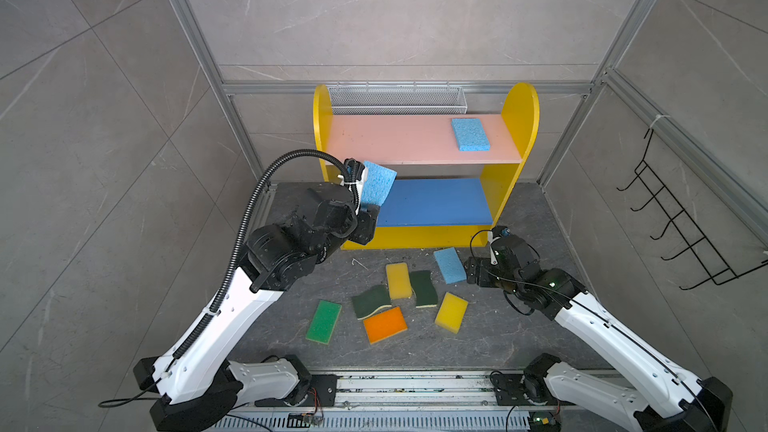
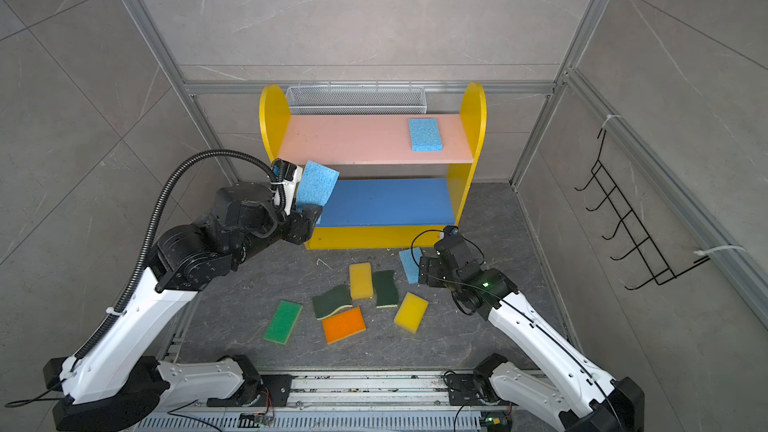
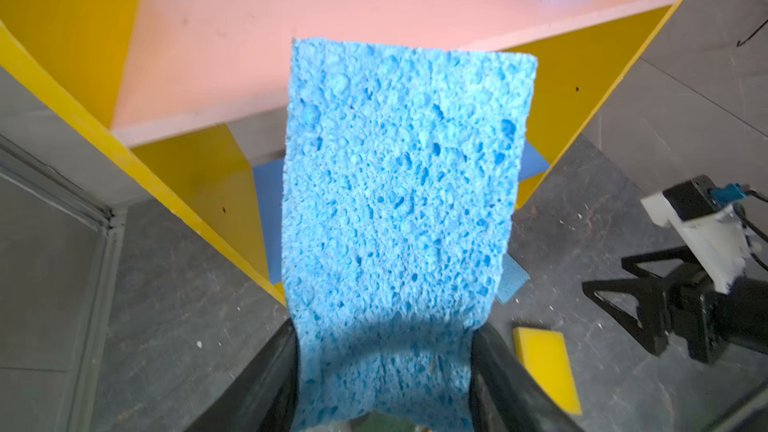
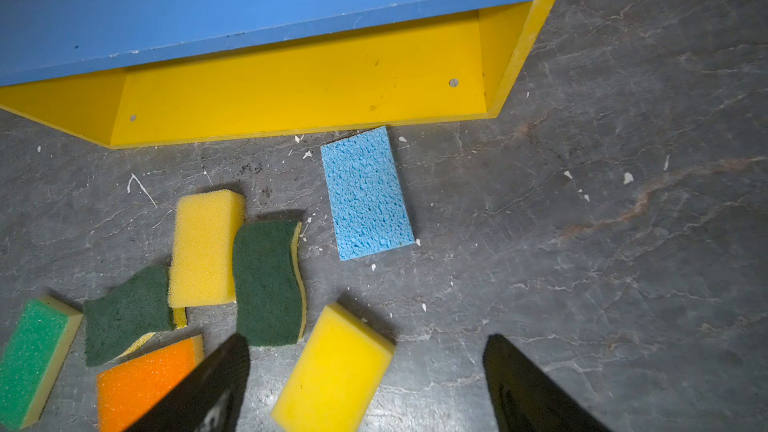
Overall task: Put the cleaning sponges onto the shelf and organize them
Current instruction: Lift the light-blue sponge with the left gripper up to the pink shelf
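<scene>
**A:** What has the left end effector (image 1: 368, 211) got?

**B:** It's clamped on the lower end of a light blue sponge (image 1: 379, 182), which it holds up just in front of the shelf's (image 1: 520, 118) left end.

**A:** And the right end effector (image 1: 471, 272)?

**B:** Its jaws are spread wide and hold nothing. It sits low before the shelf's right end, just beside a second blue sponge (image 1: 449, 265) on the worktop (image 1: 519, 326).

**A:** The others?

**B:** A third blue sponge (image 1: 470, 134) lies on the pink board (image 1: 395, 139), near the shelf's right panel. On the worktop in front of the shelf are two yellow sponges (image 1: 398, 280) (image 1: 451, 312), two dark green sponges (image 1: 424, 288) (image 1: 371, 301), an orange sponge (image 1: 385, 324) and a bright green sponge (image 1: 323, 321).
</scene>
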Action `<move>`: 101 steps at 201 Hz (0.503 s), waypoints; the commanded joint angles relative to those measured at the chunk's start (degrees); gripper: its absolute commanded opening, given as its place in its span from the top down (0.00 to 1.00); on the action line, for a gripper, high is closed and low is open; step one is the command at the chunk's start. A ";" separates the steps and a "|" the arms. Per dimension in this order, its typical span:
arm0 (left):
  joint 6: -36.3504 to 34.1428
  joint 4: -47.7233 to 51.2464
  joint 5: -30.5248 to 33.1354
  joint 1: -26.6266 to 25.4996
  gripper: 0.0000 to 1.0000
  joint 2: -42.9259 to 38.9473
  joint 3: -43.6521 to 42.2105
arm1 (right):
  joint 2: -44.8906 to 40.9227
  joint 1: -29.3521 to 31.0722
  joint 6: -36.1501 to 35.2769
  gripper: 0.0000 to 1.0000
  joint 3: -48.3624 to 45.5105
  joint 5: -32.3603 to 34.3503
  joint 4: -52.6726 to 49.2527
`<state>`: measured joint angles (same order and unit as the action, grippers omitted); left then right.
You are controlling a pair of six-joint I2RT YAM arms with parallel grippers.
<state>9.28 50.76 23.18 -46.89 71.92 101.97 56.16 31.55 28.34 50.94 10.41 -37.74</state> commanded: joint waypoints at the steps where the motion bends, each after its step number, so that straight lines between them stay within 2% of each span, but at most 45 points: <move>1: -5.07 -3.71 5.28 -0.22 0.36 3.29 4.94 | -1.91 0.26 -0.87 0.09 -0.55 0.29 -2.24; 37: -8.87 -5.37 8.99 0.90 0.37 9.60 12.33 | -1.25 0.27 -1.48 0.09 0.33 0.21 -2.70; 72: -5.46 -2.25 4.54 9.32 0.40 17.50 23.08 | -0.29 0.27 -1.88 0.09 0.19 -0.65 -1.50; 101: -4.52 -3.50 2.27 12.18 0.40 21.84 27.46 | 0.17 0.24 -1.52 0.09 -0.69 -1.09 -0.43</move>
<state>3.68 48.38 27.70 -36.67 91.48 124.73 55.96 31.55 27.42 50.94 9.98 -39.11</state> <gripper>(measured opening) 0.599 0.907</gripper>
